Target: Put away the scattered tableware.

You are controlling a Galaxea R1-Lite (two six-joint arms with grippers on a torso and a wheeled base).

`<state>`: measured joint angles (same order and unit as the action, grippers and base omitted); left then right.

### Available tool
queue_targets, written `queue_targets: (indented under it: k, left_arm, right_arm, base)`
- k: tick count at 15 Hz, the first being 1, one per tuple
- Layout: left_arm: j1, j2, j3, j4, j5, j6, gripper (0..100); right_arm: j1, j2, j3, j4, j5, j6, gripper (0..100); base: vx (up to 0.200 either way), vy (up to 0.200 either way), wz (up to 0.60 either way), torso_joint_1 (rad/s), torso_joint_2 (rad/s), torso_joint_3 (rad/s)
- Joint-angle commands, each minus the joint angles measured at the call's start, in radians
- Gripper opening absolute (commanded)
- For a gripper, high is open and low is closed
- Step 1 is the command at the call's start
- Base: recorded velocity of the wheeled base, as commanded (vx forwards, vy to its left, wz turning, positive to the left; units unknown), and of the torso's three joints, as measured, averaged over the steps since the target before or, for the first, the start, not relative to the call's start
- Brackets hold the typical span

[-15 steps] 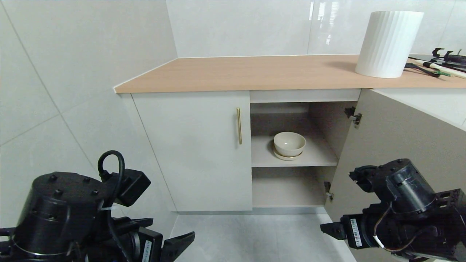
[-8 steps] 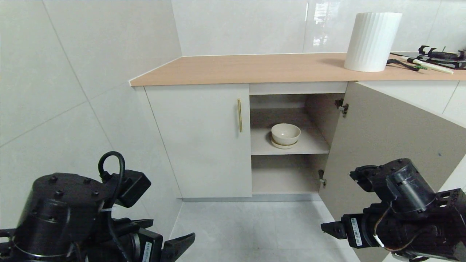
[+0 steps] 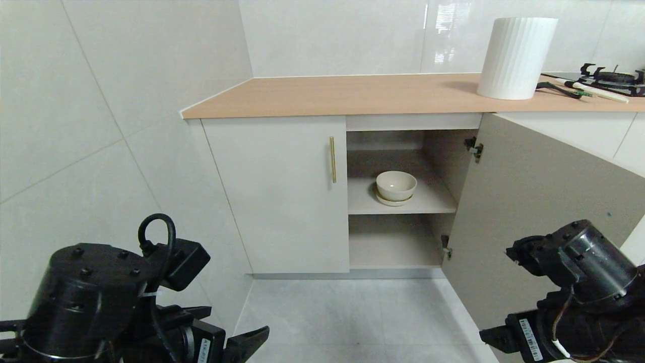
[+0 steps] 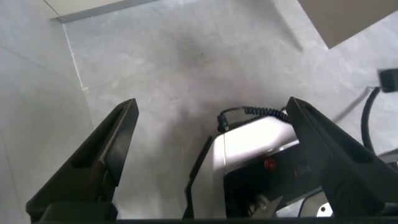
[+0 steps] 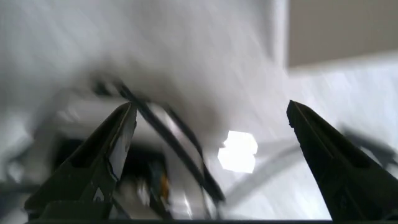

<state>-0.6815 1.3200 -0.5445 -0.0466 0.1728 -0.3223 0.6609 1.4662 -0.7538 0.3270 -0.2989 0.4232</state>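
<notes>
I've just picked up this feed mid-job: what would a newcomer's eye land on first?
The cupboard's right door stands wide open, and on its upper shelf a cream bowl sits on a small plate. On the wooden counter above, toward the right, stands a tall white ribbed container. Low over the floor, the left gripper and the right gripper are open and empty.

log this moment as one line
left pincer: open, empty | right pincer: open, empty | beige ceramic bowl: on beige saucer, upper cabinet shelf | right cabinet door: open
</notes>
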Motion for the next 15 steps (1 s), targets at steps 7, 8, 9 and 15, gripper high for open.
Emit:
queue_targets:
  k: [7, 8, 9, 15]
  left_arm:
    - [0.0, 0.007, 0.001, -0.001, 0.001, -0.001, 100]
    - [0.0, 0.005, 0.001, 0.001, 0.001, -0.001, 100]
    - [0.0, 0.005, 0.001, -0.001, 0.001, 0.0, 100]
    - [0.0, 0.005, 0.008, -0.001, 0.001, 0.0, 100]
  right_arm:
    - [-0.03, -0.021, -0.084, 0.228, -0.097, 0.002, 100]
    - [-0.053, -0.023, -0.088, 0.239, -0.098, -0.001, 100]
    - [-0.089, -0.023, -0.098, 0.268, -0.105, -0.007, 100]
    - [-0.325, 0.068, -0.187, 0.411, -0.221, -0.021, 100]
  base:
    - [0.0, -0.2, 0.0, 0.005, 0.0, 0.001]
    - [0.0, -0.2, 0.0, 0.002, 0.01, -0.002]
    - [0.0, -0.2, 0.0, 0.002, 0.0, 0.002]
    - [0.0, -0.067, 0.0, 0.001, 0.0, 0.001]
